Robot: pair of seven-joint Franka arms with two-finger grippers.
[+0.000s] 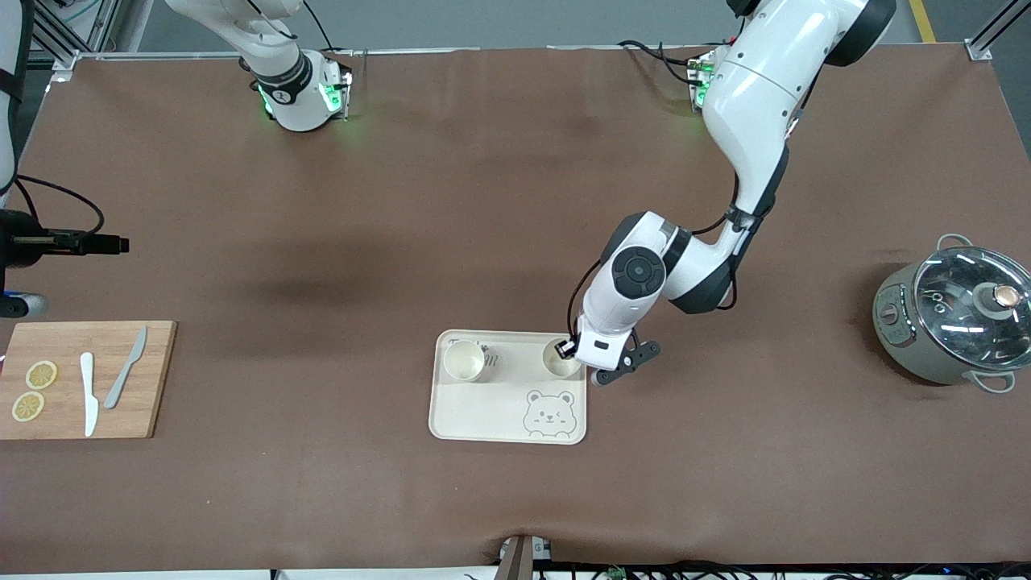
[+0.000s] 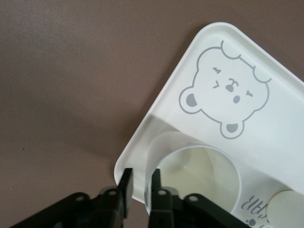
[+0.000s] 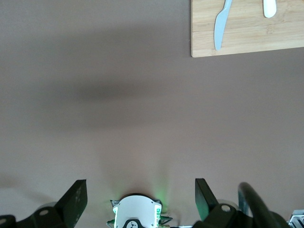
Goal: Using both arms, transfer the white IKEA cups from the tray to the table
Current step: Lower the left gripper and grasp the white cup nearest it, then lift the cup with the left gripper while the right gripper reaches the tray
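Currently the left gripper (image 1: 573,348) is down at the tray (image 1: 483,419), at the corner toward the left arm's end of the tabletop (image 1: 403,201); its fingers (image 2: 124,190) stand only slightly apart, one outside and one inside the rim of a cup (image 1: 560,360), closing on the wall; that cup stands on the tray, close to the bear print (image 1: 549,414). A second cup (image 1: 465,360) stands on the same tray, toward the right arm's end, well apart from the first; nothing holds it. The right arm waits; the right gripper (image 3: 140,197) hangs over bare tabletop, fingers wide apart, empty. A board (image 1: 153,379) with knives (image 1: 125,368) and lemon slices (image 1: 40,374) lies at the right arm's end; a pot (image 1: 954,322) stands at the left arm's end.
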